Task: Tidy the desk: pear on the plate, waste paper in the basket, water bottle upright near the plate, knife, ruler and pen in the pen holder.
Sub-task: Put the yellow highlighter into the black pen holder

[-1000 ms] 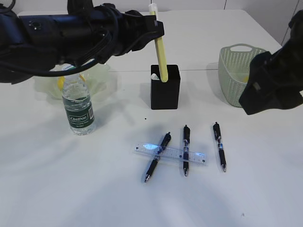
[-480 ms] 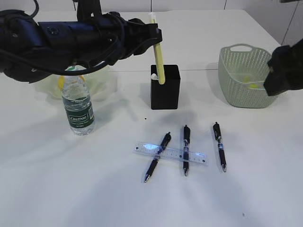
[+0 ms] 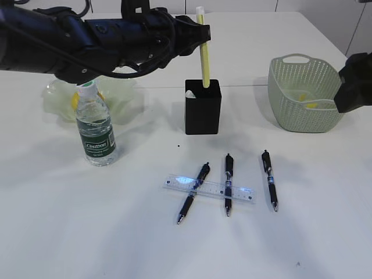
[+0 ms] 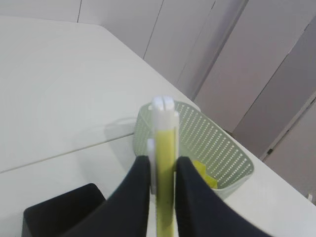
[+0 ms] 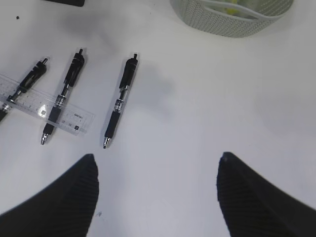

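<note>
The left gripper [image 4: 162, 173] is clamped on the knife [image 3: 203, 49], a slim yellow cutter with a white top end, its two dark fingers [image 4: 136, 197] pressed against either side of the handle. The knife stands nearly upright with its lower end still above the pen holder [image 3: 203, 107], a black square cup on the desk [image 3: 87, 221], and something small and white shows at the holder's left inner edge. To the left of the holder the water bottle [image 3: 96, 131] stands upright, just in front of the plate [image 3: 55, 93], where a bit of yellow, likely the pear [image 3: 74, 102], shows behind the bottle. In front of the holder the ruler [image 3: 209, 188] lies flat with two pens [image 3: 193, 192] crossing it, and a third pen [image 3: 269, 179] lies apart to the right. The right gripper [image 5: 155, 192] hangs above the desk with its fingers well apart and nothing between them, near that third pen. Beyond it sits the basket [image 3: 299, 93], with the waste paper [image 3: 311, 105] lying yellow inside it.
</note>
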